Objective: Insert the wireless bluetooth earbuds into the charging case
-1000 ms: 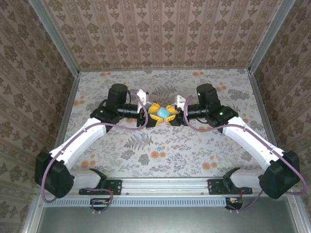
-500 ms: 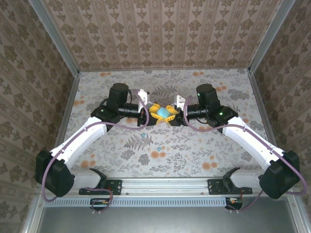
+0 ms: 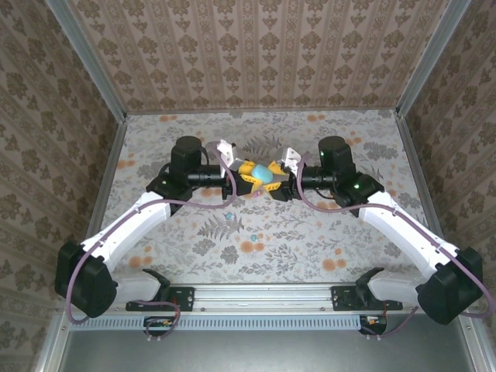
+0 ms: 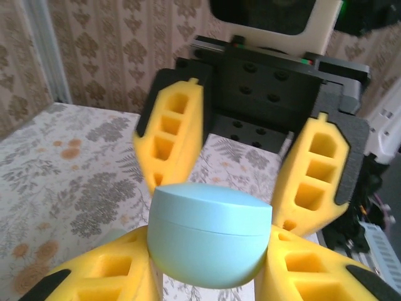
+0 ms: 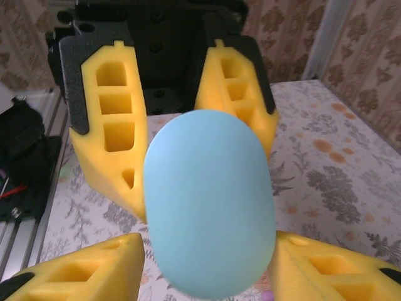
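1. Worktop (image 3: 349,232): floral-print cover, patterned walls on three sides.
2. L arm (image 3: 124,225) and R arm (image 3: 403,225): white links, black joints. Both reach to mid-worktop, wrists facing each other.
3. L tool (image 4: 210,276): yellow fingers w/ black backing, clamped on the lower body of the charging case.
4. R tool (image 5: 210,279): same build. Jaws spread to either side of the case. The jaws are opening to let it go.
5. Charging case (image 4: 210,235): pale blue, egg-shaped, held by the L tool and apparently off the worktop. Lid seam looks shut.
6. Earbuds (image 3: 253,235): tiny bluish specks on the worktop, on the near side of the tools and apart from the case. A 2nd speck lies closer to the L tool. Too small for detail.

Progress: early, by my read. The case is picked up, but the lid isn't open and no bud is inside. Left to do: open the lid, fetch the buds, seat them, prob. close.

Markings: no brand, label or writing legible on the case, tools or arms.
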